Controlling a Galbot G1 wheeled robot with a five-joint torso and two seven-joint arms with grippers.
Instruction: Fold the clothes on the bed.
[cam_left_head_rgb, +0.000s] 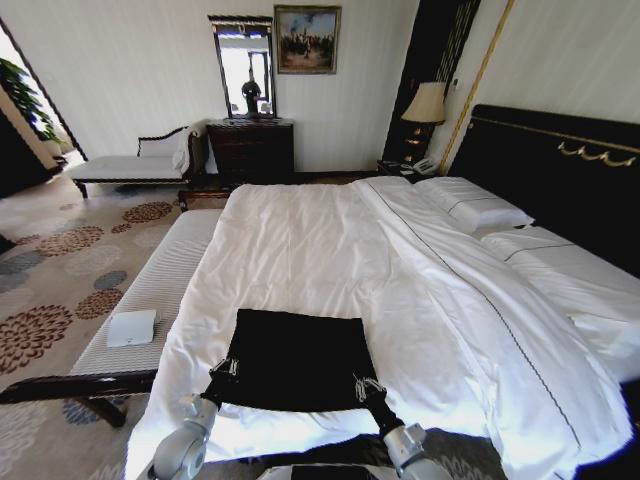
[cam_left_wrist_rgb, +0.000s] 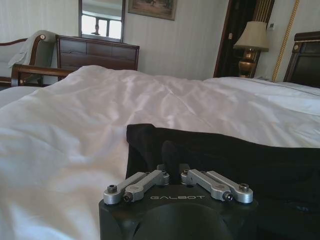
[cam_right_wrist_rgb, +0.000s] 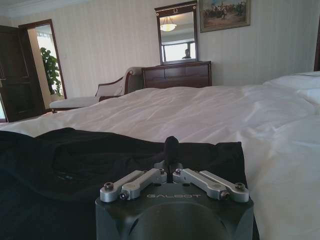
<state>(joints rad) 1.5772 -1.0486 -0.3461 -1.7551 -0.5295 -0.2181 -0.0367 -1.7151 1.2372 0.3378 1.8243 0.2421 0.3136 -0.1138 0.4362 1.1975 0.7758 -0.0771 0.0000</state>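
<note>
Both arms down at the near edge of the bed (cam_left_head_rgb: 330, 240), each claw on a near corner of the black T-shirt (cam_left_head_rgb: 300, 358).

T-shirt lies flat as a dark rectangle on the white duvet near the foot of the bed, well short of the pillows (cam_left_head_rgb: 480, 210). Left arm reaches forward low from the robot's left side, left claw (cam_left_head_rgb: 222, 372) at the shirt's near left corner; in the left wrist view the fingers (cam_left_wrist_rgb: 172, 155) are drawn together with black fabric bunched around them, so clamped on the shirt. Right arm mirrors it, right claw (cam_left_head_rgb: 368, 388) at the near right corner; fingers (cam_right_wrist_rgb: 171, 147) pressed together as one tip on the fabric edge, pinching it. Both wrists sit level, pointing up the bed toward the dresser (cam_left_head_rgb: 250, 148).
</note>
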